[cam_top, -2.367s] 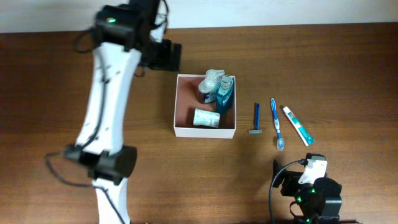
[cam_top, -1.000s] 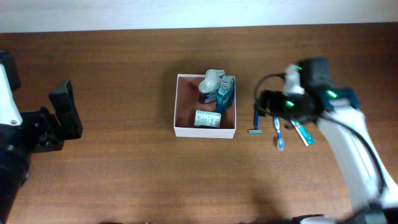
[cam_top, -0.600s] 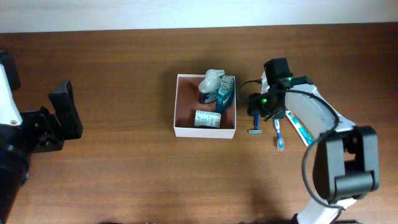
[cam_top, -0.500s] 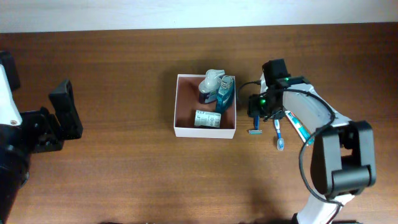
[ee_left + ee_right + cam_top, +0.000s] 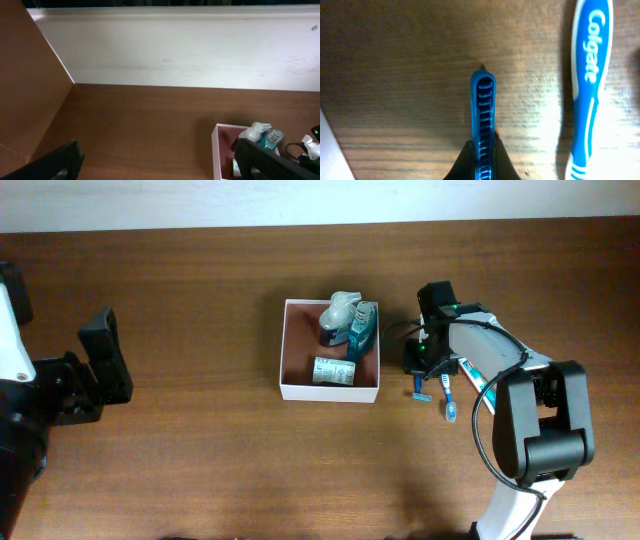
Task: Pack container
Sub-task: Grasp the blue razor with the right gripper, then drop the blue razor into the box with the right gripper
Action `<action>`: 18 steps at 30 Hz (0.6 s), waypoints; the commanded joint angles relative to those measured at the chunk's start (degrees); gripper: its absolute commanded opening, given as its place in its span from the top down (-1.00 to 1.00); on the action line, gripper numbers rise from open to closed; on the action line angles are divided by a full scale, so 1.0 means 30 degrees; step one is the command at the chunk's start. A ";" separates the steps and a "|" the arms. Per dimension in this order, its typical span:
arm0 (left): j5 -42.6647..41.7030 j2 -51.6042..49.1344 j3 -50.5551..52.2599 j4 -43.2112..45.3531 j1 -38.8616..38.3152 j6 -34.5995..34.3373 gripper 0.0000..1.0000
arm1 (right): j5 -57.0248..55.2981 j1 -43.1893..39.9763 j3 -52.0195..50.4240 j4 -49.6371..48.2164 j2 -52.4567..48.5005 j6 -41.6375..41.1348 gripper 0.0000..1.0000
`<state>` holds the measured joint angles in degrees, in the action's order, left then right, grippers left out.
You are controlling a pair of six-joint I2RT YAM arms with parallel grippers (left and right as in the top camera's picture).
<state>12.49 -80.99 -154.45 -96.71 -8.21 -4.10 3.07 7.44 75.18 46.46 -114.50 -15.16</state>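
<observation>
The container (image 5: 330,393), a shallow white box with a reddish-brown inside, sits mid-table and holds a bottle (image 5: 340,311), a teal bottle (image 5: 362,328) and a white-labelled cylindrical container. Just right of it, my right gripper (image 5: 416,360) is low over the table. In the right wrist view this gripper (image 5: 483,150) is shut on the handle of a blue razor (image 5: 483,110), whose head (image 5: 421,394) lies on the wood. My left gripper (image 5: 162,167) stands open far to the left, with nothing between its fingers (image 5: 55,162).
A blue-and-white Colgate toothbrush (image 5: 590,90) lies right beside the razor, and its head shows in the overhead view (image 5: 450,410). A toothpaste tube (image 5: 482,387) lies just beyond it. The left arm's black body (image 5: 95,370) sits at the table's left edge.
My right arm came in from the right and lowered over the razor, then its jaws closed on the handle. The razor shifted slightly toward the toothbrush. The left arm rose and moved far to the left.
</observation>
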 commanded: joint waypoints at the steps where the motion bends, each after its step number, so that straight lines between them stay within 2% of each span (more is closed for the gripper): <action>1: 0.0211 0.0029 -0.0036 0.0007 0.0080 0.0175 -0.99 | -0.1129 0.0036 -0.0029 0.1260 -0.0080 -0.0102 0.92; 8: 0.0211 0.0029 -0.0036 0.0007 0.0080 0.0175 -0.99 | -0.1049 0.0809 0.0466 0.3279 0.3752 0.0015 0.92; 10: 0.0211 0.0029 -0.0036 0.0007 0.0080 0.0175 -0.99 | -0.0342 0.1537 0.0714 0.3730 0.5442 0.1042 0.92; 13: 0.0211 0.0029 -0.0036 0.0007 0.0080 0.0175 -0.99 | 0.1676 0.3140 0.0874 0.3614 0.7934 0.3920 0.93; 15: 0.0211 0.0029 -0.0036 0.0007 0.0080 0.0175 -0.99 | 0.2871 0.5508 0.0882 0.3111 0.9821 0.7446 0.92; 18: 0.0211 0.0029 -0.0036 0.0007 0.0080 0.0175 -0.99 | 0.2841 0.7759 0.0882 0.2594 1.0331 1.0324 0.92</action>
<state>12.49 -80.99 -154.45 -96.71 -8.21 -4.10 7.97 24.25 77.65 54.98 -85.03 1.17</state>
